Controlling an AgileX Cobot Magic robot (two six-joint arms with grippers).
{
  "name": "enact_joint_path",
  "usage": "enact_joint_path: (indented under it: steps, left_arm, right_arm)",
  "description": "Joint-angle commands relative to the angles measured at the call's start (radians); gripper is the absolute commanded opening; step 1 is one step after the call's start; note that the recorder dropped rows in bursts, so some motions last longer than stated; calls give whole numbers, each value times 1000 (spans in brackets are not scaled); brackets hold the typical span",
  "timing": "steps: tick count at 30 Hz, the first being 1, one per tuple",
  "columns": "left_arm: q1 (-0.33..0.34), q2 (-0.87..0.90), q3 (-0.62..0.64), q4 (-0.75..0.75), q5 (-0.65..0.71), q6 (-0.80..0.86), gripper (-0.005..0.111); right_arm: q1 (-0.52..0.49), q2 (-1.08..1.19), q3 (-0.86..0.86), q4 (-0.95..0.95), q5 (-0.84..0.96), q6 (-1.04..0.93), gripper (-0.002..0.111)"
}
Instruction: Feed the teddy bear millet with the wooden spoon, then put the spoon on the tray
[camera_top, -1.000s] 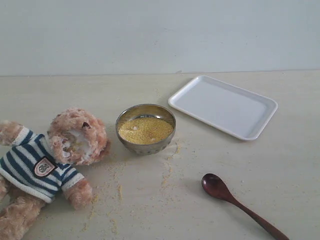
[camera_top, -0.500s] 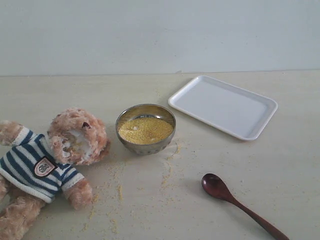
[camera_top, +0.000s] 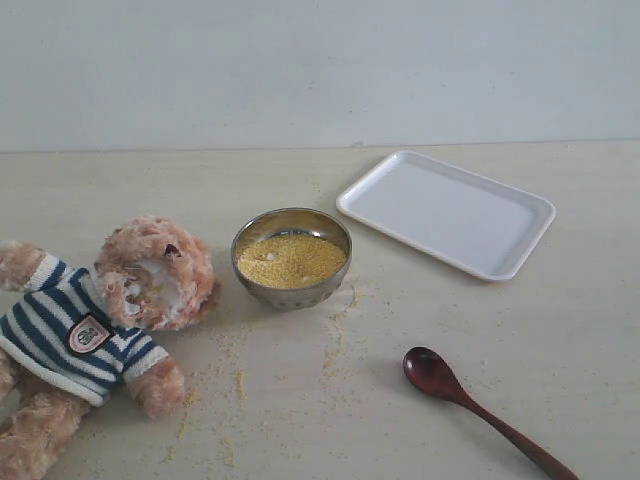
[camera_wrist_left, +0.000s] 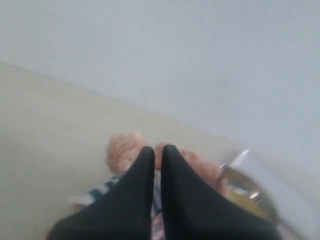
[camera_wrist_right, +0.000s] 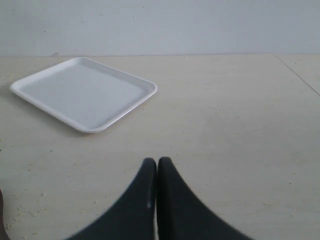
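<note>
The teddy bear (camera_top: 95, 320) lies on its back at the left of the table, in a striped sweater. Beside its head stands a steel bowl partly filled with millet (camera_top: 291, 260). The wooden spoon (camera_top: 478, 408) lies at the front right, its oval bowl toward the middle. The white tray (camera_top: 446, 212) sits empty at the back right. No arm shows in the exterior view. My left gripper (camera_wrist_left: 157, 150) is shut and empty, with the blurred teddy bear (camera_wrist_left: 125, 150) beyond its tips. My right gripper (camera_wrist_right: 157, 162) is shut and empty, with the tray (camera_wrist_right: 85, 92) some way beyond it.
Loose millet specks (camera_top: 335, 345) lie scattered over the table between the bear, the bowl and the spoon. The steel bowl (camera_wrist_left: 250, 192) shows blurred in the left wrist view. A pale wall rises behind the table's far edge.
</note>
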Motion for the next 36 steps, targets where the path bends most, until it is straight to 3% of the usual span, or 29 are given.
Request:
enact_joint_path:
  steps: [1,6,9,10,11,12,13,16,17,20,22,26,31,36]
  left_arm:
    - [-7,-2,4,-218,-63,-67,5]
    - [-7,-2,4,-215,-256,-22,5]
    - [-5,-2,4,-241,-661,110,5]
    - [-5,69,-31,-415,-936,168,5]
    - [-8,110,-76,-508,-966,228,5]
    - [-8,197,-156,-622,-899,363,5]
    - [-8,323,-269,-636,-693,626,5]
    - [-5,745,-648,-528,-25,1137,5]
    - [-2,802,-698,-519,52,1130,5]
    - [30,1005,-852,-393,342,893,5]
    - [65,1128,-940,-157,547,695,5]
    - [121,1211,-970,210,771,522,5]
    - [135,1187,-923,256,740,535,5]
    - [135,1167,-860,471,711,569,5]
  right_arm:
    - [1,-5,-1,-1,-5,0,0]
    - [1,-5,-1,-1,-5,0,0]
    - [1,-5,-1,-1,-5,0,0]
    - [1,-5,-1,-1,-5,0,0]
    - [1,-5,-1,-1,-5,0,0]
    - [1,-5,-1,-1,-5,0,0]
    - [1,-5,-1,-1,-5,0,0]
    - [1,-5,-1,-1,-5,0,0]
    - [1,-5,-1,-1,-5,0,0]
    - [1,-5,-1,-1,-5,0,0]
    - [1,-5,-1,1,-5,0,0]
    - [1,-5,-1,4,-5,0,0]
    - [3,-5,-1,3,-5,0,0]
    - [3,-5,-1,3,-5,0,0]
